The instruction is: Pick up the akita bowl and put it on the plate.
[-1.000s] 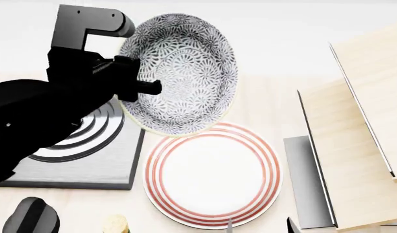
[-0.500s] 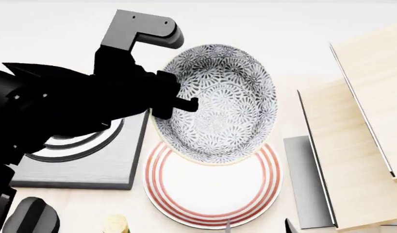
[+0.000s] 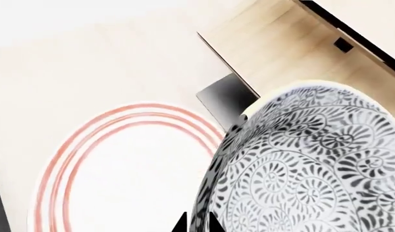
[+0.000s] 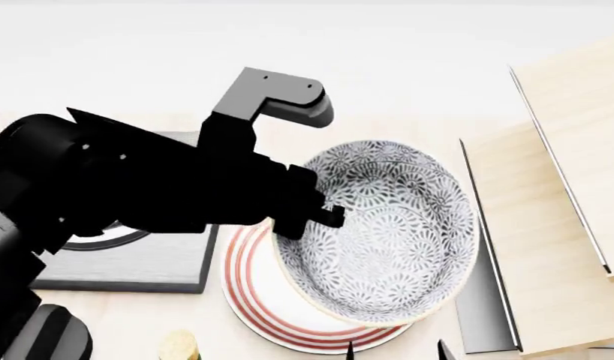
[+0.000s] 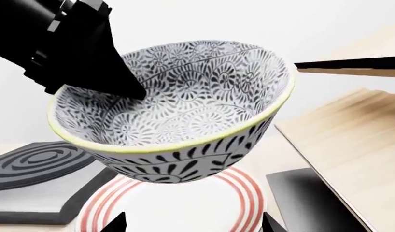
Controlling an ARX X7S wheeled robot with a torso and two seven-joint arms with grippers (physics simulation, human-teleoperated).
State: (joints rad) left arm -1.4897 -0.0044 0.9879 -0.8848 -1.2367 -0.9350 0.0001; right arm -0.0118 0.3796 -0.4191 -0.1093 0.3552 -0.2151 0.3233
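Carrying the akita bowl (image 4: 387, 232) by its near-left rim, left gripper (image 4: 312, 214) pinched shut on it, tilted, in the air over the plate (image 4: 249, 289) (right gripper's jaws unclear). Best to centre, level, lower gently, then release.

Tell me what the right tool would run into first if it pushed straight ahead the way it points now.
Most likely the akita bowl: in the right wrist view it hangs ahead of the right tool, held above the plate by the left tool. Depth is unclear, so it might pass below and meet the plate.
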